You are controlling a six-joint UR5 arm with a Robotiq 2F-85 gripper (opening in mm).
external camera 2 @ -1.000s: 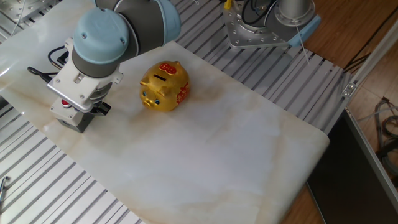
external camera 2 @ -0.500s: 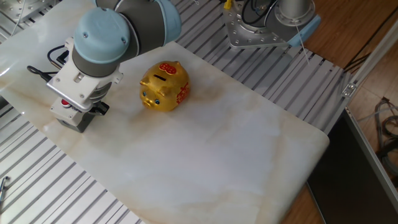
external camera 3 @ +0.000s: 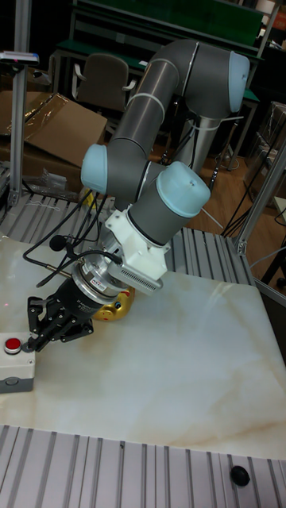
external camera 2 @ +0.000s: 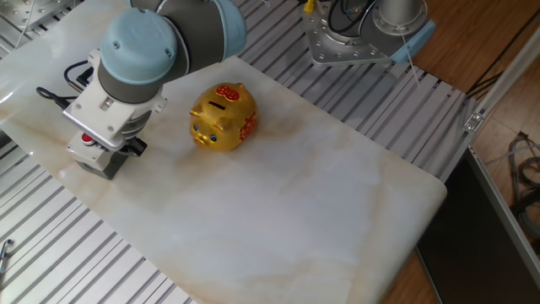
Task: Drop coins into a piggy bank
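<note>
Small shiny gold pig-shaped bank w/ red patterns [external camera 2: 223, 117] sits upper left of centre on pale marble slab [external camera 2: 321, 211] — prob. rigid, slick, light; leave it, aim at top slot. Black two-finger gripper [external camera 3: 40, 324] left, fingers nearly closed, grey coin-like disc at tips.

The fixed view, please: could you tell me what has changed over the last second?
Very little. The gripper and wrist have stayed still over the grey box with the red button. The fingers have closed further on a grey coin-like disc. The piggy bank has stayed put on the marble tabletop.
</note>
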